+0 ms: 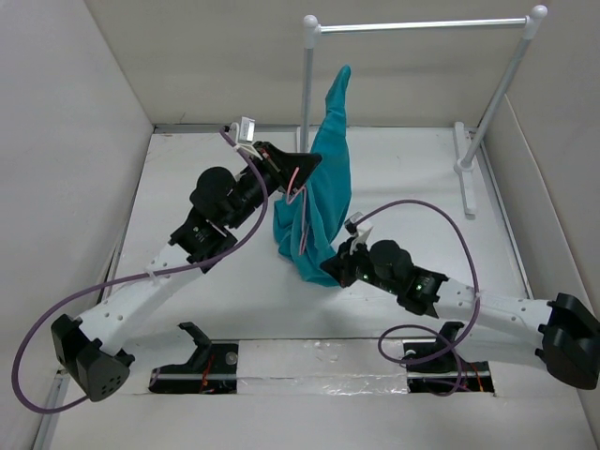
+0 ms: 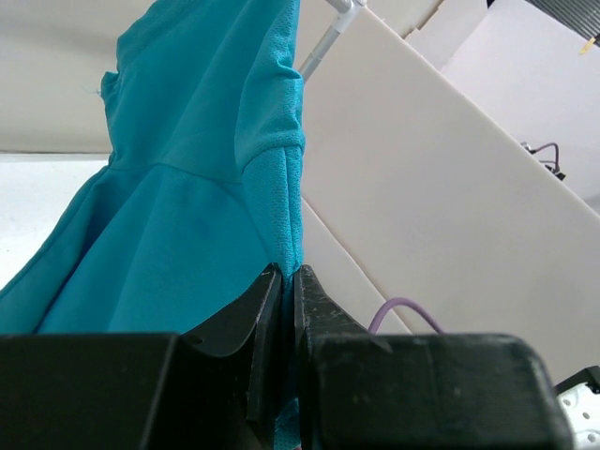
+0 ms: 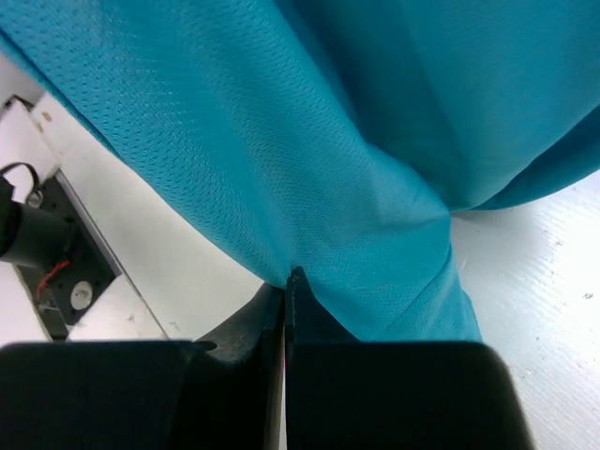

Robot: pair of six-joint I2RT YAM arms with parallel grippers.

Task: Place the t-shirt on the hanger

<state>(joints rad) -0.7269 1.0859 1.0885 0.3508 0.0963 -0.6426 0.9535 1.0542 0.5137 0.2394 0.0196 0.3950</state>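
The teal t-shirt point(image 1: 330, 155) hangs stretched upright over the middle of the table, with its top tip pointing up at the back. My left gripper point(image 1: 309, 167) is shut on the shirt's left edge, and the left wrist view shows a fold of the fabric point(image 2: 187, 187) pinched between the fingertips point(image 2: 289, 277). My right gripper point(image 1: 336, 265) is shut on the shirt's lower end, with fabric point(image 3: 328, 141) spreading out from its tips point(image 3: 291, 279). The hanger point(image 1: 293, 184) shows only as thin pink wire pieces beside the left gripper and against the shirt. The rest of it is hidden.
A white-posted rack with a silver bar point(image 1: 422, 25) stands at the back right, with its foot point(image 1: 466, 171) on the table. White walls enclose the table on the left, back and right. Purple cables point(image 1: 441, 220) loop from both arms.
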